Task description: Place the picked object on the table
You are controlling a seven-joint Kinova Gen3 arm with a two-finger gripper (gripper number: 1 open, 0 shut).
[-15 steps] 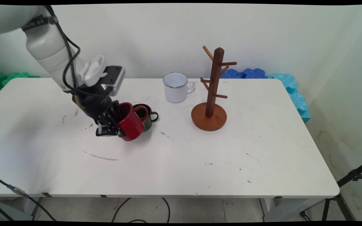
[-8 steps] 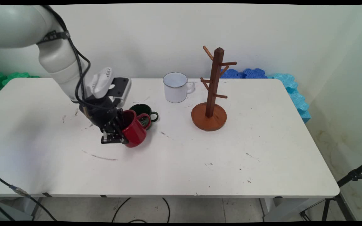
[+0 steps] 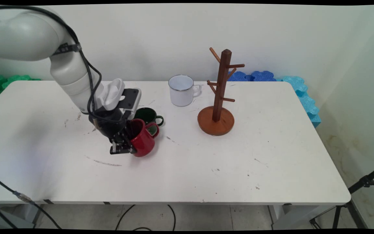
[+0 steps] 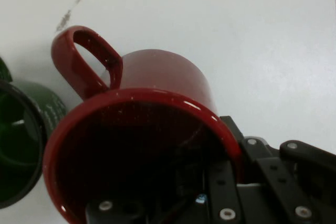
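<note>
Between the gripper's [image 3: 126, 147] fingers a tilted red mug [image 3: 143, 142] is gripped by its rim, one finger inside, just above the table [image 3: 206, 169], a green mug [image 3: 148, 115] close behind it.

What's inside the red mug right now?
One finger of the tool reaches inside the red mug, clamping its wall against the outer finger. The interior looks dark and otherwise empty; the bottom is partly hidden by the finger.
</note>
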